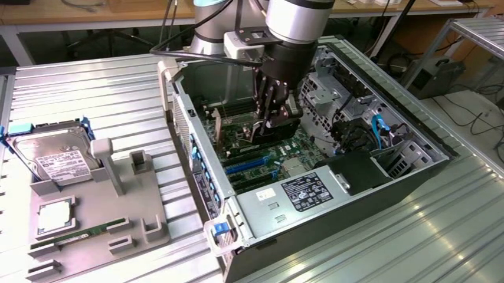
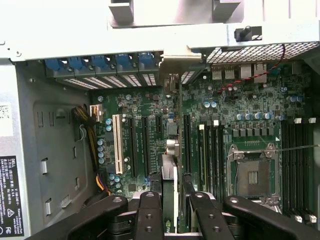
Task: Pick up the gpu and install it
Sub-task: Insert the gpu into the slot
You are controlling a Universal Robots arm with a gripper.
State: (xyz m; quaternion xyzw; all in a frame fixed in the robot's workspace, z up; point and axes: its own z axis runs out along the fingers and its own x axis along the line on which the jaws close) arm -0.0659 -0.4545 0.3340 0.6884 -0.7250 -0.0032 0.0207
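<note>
The gpu (image 1: 282,127) hangs edge-down inside the open computer case (image 1: 358,197), just above the green motherboard (image 1: 268,158). My gripper (image 1: 273,118) reaches down into the case and is shut on the card's top edge. In the wrist view the gpu (image 2: 169,172) shows edge-on as a thin strip between the black fingers (image 2: 150,212). It runs along the expansion slots (image 2: 145,145) toward the rear slot openings (image 2: 172,82). The gripper (image 2: 171,215) stands over the gap between two black slots. Whether the card's edge touches a slot is hidden.
A grey fixture (image 1: 98,200) at the exterior view's left holds a silver hard drive (image 1: 59,156), a processor (image 1: 55,215) and a green RAM stick (image 1: 82,233). Inside the case are the drive cage (image 1: 331,94), blue cables (image 1: 378,130) and the empty processor socket (image 2: 252,175).
</note>
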